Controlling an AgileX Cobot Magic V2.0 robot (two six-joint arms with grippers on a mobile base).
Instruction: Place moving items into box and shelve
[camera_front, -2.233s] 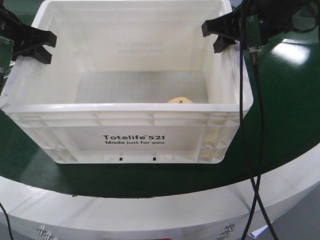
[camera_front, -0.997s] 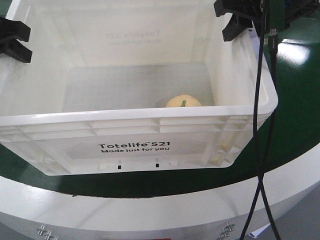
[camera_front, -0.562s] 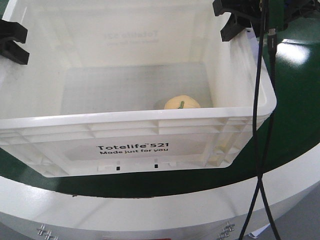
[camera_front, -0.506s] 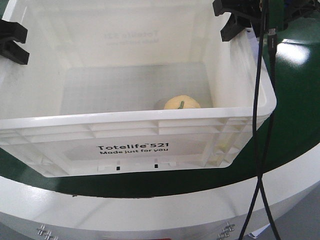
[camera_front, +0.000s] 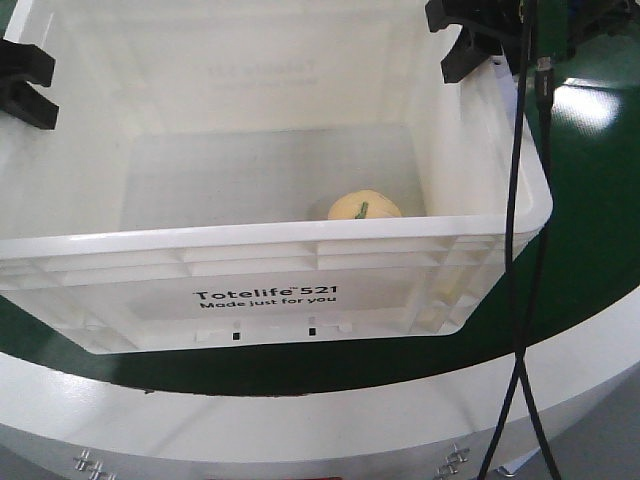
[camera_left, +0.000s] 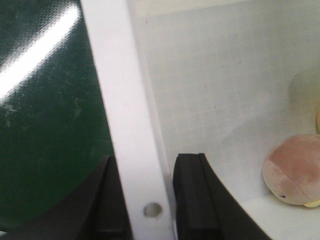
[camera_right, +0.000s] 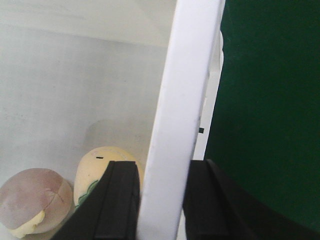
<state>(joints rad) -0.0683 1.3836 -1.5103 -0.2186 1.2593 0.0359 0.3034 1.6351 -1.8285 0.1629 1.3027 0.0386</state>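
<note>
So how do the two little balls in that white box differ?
The pinkish ball has a cream bit; the yellow ball has a green mark. The yellow ball lies nearer the wall the right claw grips, the pinkish ball further in. Both are round and lie side by side in the box.

Green Table, White Edge

A dark green tabletop (camera_front: 590, 250) with a broad, curved white rim (camera_front: 300, 420) fills the scene. Bright glare (camera_front: 590, 105) from overhead light (streaky in the left wrist view) lies on the green. Small bolts (camera_front: 455, 458) dot the rim; grey floor (camera_front: 600, 450) shows beyond
</note>
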